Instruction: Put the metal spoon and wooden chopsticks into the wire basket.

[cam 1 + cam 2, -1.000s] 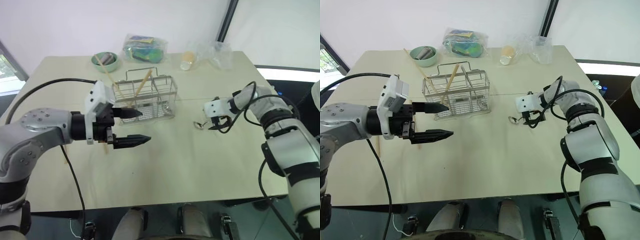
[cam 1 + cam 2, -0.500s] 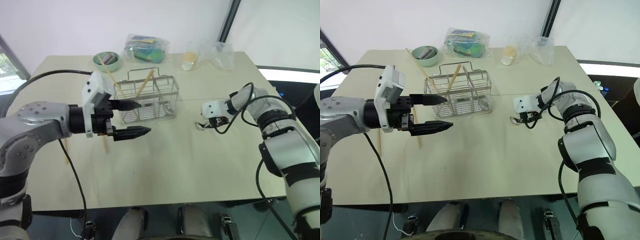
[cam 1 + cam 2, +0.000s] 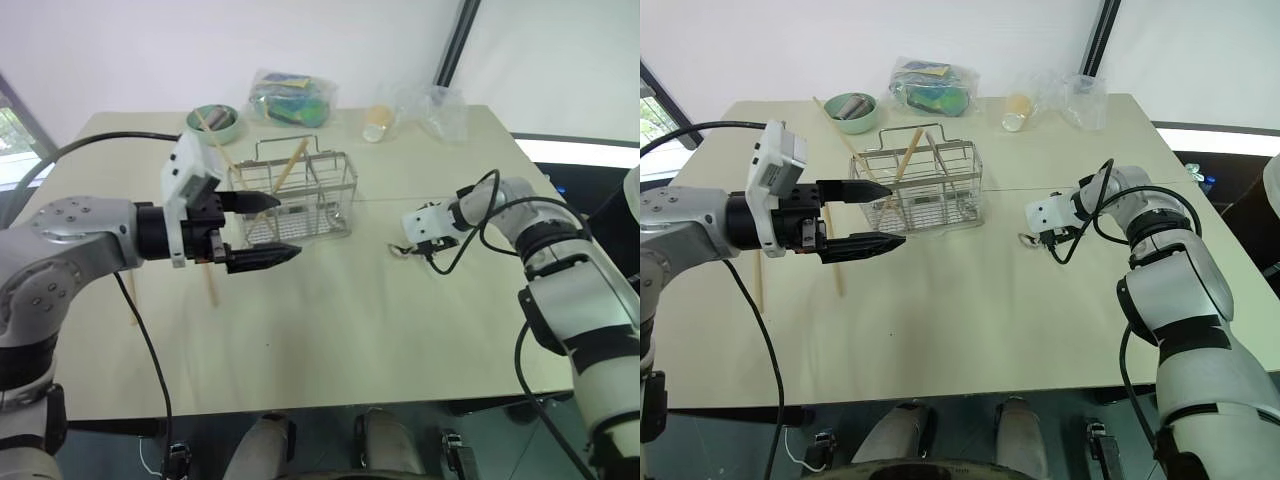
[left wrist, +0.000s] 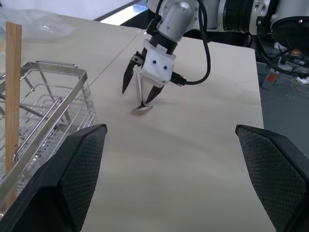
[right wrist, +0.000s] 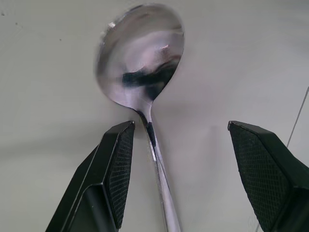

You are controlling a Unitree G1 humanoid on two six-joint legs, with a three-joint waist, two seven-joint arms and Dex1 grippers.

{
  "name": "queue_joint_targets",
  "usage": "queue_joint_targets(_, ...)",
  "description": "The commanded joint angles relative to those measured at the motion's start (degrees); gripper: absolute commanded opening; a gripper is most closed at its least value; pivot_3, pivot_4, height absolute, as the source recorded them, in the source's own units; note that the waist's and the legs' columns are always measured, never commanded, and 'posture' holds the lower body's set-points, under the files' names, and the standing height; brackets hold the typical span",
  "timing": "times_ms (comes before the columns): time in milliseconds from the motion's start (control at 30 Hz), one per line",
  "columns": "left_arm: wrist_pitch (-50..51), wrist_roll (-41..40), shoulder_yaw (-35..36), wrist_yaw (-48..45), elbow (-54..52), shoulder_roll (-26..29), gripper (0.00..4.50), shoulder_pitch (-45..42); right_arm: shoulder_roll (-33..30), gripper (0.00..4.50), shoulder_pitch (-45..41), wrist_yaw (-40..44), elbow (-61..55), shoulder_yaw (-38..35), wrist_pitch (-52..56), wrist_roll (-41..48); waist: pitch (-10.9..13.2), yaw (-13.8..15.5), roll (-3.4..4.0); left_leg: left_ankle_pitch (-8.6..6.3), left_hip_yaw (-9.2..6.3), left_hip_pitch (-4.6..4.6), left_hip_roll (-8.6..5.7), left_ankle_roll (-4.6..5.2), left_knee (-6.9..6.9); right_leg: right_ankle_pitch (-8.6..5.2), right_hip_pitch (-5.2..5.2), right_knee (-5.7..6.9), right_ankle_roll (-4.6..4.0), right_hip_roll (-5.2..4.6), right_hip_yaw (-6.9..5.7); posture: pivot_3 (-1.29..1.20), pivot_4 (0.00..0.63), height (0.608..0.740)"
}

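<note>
Little has shifted: the right gripper (image 4: 136, 95) has stayed down over the spoon (image 5: 139, 58), its wrist rolled slightly, and the left gripper (image 3: 288, 225) still hovers in front of the basket (image 3: 300, 205). The spoon rests bowl-down on the table (image 3: 350, 330), well to the right of the basket, its thin handle rising between the right gripper's fingers. Those fingers stand apart on either side of the handle, one nearly against it and the other clear, so it looks straddled rather than clamped. One chopstick (image 3: 291, 165) already stands tilted inside the basket, and a second appears to lean out of its left end toward the far side. Two more chopsticks (image 3: 208, 285) lie flat on the table to the left of the basket, the nearer one just below the left gripper, whose jaws gape wide and hold nothing. The task looks partly done: the spoon and the loose sticks remain.
</note>
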Motion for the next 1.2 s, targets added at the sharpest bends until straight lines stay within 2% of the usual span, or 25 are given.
queue_joint_targets(33,-0.54,-0.51,1.52,0.77,-0.45,-0.10,4.50,-2.41,-0.67,3.18,-1.38,-0.61,0.22,0.10,0.21,-0.50,-0.01,0.02,-0.02,0.00,0.00,0.00,0.00,0.00,0.00,0.00,0.00,0.00,0.00,0.00,0.00,0.00,0.150,0.643)
queue_joint_targets(67,-0.38,-0.67,1.59,0.93,-0.35,-0.11,4.50,-2.73,-0.68,3.18,-1.36,-0.51,0.24,0.02,0.21,-0.48,-0.02,0.01,-0.03,0.00,-0.01,0.00,0.00,0.00,0.00,0.00,0.00,0.00,0.00,0.00,0.00,0.00,0.150,0.643)
queue_joint_targets(167,-0.21,-0.71,1.61,1.09,-0.18,0.02,4.50,-3.34,-0.68,2.30,-1.32,-0.33,0.29,-0.10,0.24,-0.48,-0.02,-0.04,-0.02,0.00,0.01,-0.01,0.00,-0.01,0.00,0.01,0.03,0.00,0.00,0.00,0.01,0.00,0.150,0.643)
queue_joint_targets(300,-0.15,-0.60,1.62,1.31,0.03,0.07,4.50,-3.97,-0.62,0.31,-1.13,-0.68,0.36,-0.29,0.54,-0.66,-0.01,-0.42,-0.02,0.06,0.01,-0.03,0.00,-0.10,-0.01,0.01,-0.01,0.03,0.01,0.00,0.02,0.00,0.150,0.643)
queue_joint_targets(600,-0.65,0.39,1.13,0.89,1.25,0.24,4.50,-5.39,-0.39,0.31,-0.74,-0.33,0.42,-0.89,1.38,0.03,-0.04,-1.36,-0.06,0.06,0.00,-0.03,-0.02,-0.10,0.00,0.01,-0.01,0.05,0.01,0.00,0.06,0.00,0.150,0.643)
queue_joint_targets(667,-0.95,0.81,1.00,0.70,1.72,0.19,4.50,-5.69,-0.40,0.31,-0.63,-0.26,0.40,-1.11,1.46,0.29,-0.04,-1.35,-0.06,0.06,0.00,-0.03,-0.01,-0.10,-0.01,0.01,-0.02,0.05,0.02,0.01,0.07,0.00,0.150,0.643)
queue_joint_targets(700,-1.03,0.91,0.98,0.63,1.89,0.14,4.50,-5.78,-0.43,0.14,-0.55,0.02,0.39,-1.25,1.48,0.48,-0.04,-1.30,-0.06,0.06,0.00,-0.03,-0.01,-0.10,-0.01,0.01,-0.03,0.06,0.02,0.01,0.06,0.00,0.150,0.643)
queue_joint_targets(1200,-1.68,2.33,1.21,0.38,2.56,-0.20,4.50,-6.31,0.10,0.14,-0.59,-1.41,0.49,-1.56,3.55,0.67,-0.04,-1.29,-0.07,0.05,0.01,-0.03,-0.02,-0.08,0.00,0.01,-0.01,0.06,0.02,0.00,0.08,0.00,0.150,0.643)
